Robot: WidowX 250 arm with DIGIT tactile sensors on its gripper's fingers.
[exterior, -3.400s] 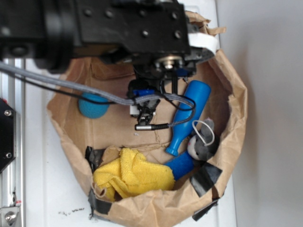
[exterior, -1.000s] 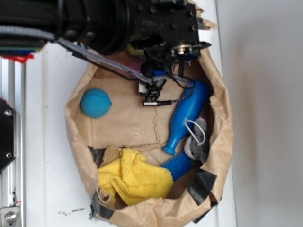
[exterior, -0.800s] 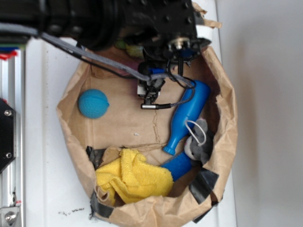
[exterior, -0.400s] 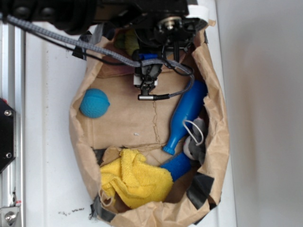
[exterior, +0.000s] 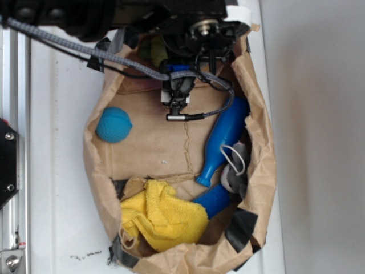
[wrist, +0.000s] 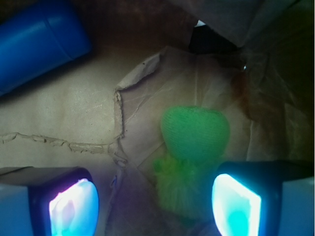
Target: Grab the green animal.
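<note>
Brown paper bag (exterior: pixel 259 171) on a white table holds everything. At its far end lies the green animal (wrist: pixel 192 147), smooth rounded end up, fuzzy middle between the gripper (wrist: pixel 155 199) pads, which stand spread apart, the toy nearer the right one. Outward lie a blue bottle (exterior: pixel 223 140), teal ball (exterior: pixel 113 124), grey plush (exterior: pixel 235 174) and yellow cloth (exterior: pixel 162 217). Within the last second the arm moved toward the bag's far end and the bag narrowed; closing looks like the next step.

Green animal (wrist: pixel 192 162) between the fingers (wrist: pixel 236 204), bottle (wrist: pixel 39 44) well apart.
</note>
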